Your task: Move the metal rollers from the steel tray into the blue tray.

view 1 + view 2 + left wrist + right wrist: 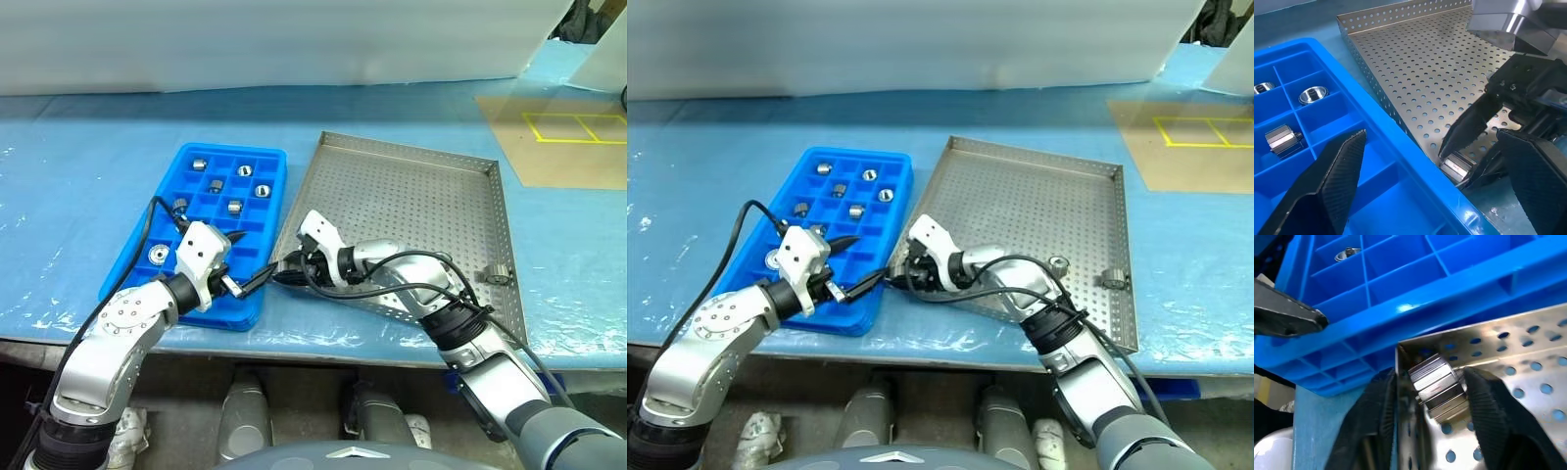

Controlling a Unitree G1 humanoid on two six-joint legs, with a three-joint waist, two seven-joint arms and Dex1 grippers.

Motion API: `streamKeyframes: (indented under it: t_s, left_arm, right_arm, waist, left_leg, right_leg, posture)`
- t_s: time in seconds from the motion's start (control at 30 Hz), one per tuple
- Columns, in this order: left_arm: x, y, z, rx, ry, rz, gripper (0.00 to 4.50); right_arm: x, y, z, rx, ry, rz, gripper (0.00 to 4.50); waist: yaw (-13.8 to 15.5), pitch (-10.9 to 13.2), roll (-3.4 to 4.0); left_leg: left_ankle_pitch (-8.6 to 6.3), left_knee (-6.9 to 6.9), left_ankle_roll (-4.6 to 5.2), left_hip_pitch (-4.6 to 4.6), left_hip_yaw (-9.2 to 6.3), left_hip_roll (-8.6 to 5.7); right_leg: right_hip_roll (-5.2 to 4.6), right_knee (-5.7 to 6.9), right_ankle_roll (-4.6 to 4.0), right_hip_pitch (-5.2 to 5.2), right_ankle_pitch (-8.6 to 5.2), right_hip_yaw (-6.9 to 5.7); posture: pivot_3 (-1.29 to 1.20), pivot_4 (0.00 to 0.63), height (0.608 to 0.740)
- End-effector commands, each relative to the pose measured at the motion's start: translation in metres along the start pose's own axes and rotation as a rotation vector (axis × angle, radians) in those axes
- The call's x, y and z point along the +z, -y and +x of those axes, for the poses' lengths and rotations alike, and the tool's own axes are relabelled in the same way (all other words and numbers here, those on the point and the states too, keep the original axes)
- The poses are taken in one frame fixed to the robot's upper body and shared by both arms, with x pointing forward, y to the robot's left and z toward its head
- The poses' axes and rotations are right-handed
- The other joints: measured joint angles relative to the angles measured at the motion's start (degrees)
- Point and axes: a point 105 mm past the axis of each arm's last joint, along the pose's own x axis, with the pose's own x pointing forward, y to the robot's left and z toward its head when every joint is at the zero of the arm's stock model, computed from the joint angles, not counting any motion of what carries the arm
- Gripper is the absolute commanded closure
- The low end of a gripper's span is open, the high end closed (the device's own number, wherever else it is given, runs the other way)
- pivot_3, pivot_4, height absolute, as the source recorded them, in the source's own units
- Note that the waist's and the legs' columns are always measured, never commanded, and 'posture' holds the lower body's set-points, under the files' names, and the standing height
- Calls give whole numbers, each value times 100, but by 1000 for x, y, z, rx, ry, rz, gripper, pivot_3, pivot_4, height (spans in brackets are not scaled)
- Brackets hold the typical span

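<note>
Right gripper closing its black fingers around a small silvery metal roller in the near left corner of the grey perforated steel tray; best gripped squarely, then lifted clear of the rim toward an empty compartment of the bright blue plastic tray; left gripper wide open, empty

Left gripper: I see its fingers spread wide over the blue tray rim.
Right gripper: closing around a metal roller at the steel tray corner.
Compartments: I count at least six rollers.
</note>
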Motion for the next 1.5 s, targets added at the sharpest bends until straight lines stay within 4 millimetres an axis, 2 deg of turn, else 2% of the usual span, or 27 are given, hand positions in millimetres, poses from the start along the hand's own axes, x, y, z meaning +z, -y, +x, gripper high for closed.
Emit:
streamKeyframes:
  t_s: [0.03, 0.1, 0.23, 0.33, 0.7, 1.0, 1.2, 1.5]
  left_arm:
    - [13, -1, -5, 18, 40, 36, 0]
    - [12, 0, -5, 19, 39, 34, 0]
    - [10, 1, -6, 17, 35, 31, 0]
    - [9, 0, -6, 16, 33, 31, 0]
    - [7, 2, 0, -15, 28, 39, 0]
    - [8, 3, 4, -30, 24, 50, 0]
    - [9, 3, 5, -32, 24, 55, 0]
    - [11, 4, 7, -33, 26, 57, 0]
  right_arm:
    - [11, 2, 0, 4, 36, -2, 3217]
    - [11, 0, 0, 23, 33, 13, 3602]
    - [10, -5, 0, 54, 27, 30, 3614]
    - [9, -7, -1, 68, 25, 46, 3614]
    - [23, -14, -9, 131, 91, 219, 3614]
    - [18, -17, -12, 134, 56, 238, 3614]
    - [16, -17, -11, 122, 45, 223, 1557]
    - [19, -2, -6, 35, 63, 261, 1557]
  waist:
    - [8, -4, -9]
    - [23, -4, -9]
    - [47, -5, -10]
    - [46, -5, -10]
    - [64, -5, -11]
    - [107, -5, -11]
    - [137, -5, -10]
    - [135, -5, -10]
  left_leg:
    - [0, 0, 1, 3, -2, 0]
    - [-2, 0, 4, 3, -4, 0]
    - [-2, 0, 3, 5, -8, 1]
    - [0, 0, 1, 2, -8, 0]
    - [4, -3, -6, -2, -8, 1]
    - [6, -10, -10, -1, -8, 1]
    - [7, -11, -11, -1, -7, 0]
    - [8, -11, -14, 2, -7, 1]
  right_leg:
    - [0, 2, 0, 2, 0, 0]
    - [-1, 4, 17, 1, -8, -2]
    - [0, 10, 21, 1, -11, -4]
    - [0, 5, -9, 1, 6, -4]
    - [2, -3, -13, 0, 5, -6]
    - [2, -4, -14, 0, 3, -9]
    - [1, -4, -14, -1, 4, -8]
    - [2, 0, -14, -1, 4, -8]
  posture:
    - [214, 150, 740]
    - [214, 150, 740]
    - [213, 150, 740]
    - [208, 150, 740]
    - [176, 150, 740]
    - [169, 150, 740]
    - [171, 150, 740]
    - [172, 150, 740]
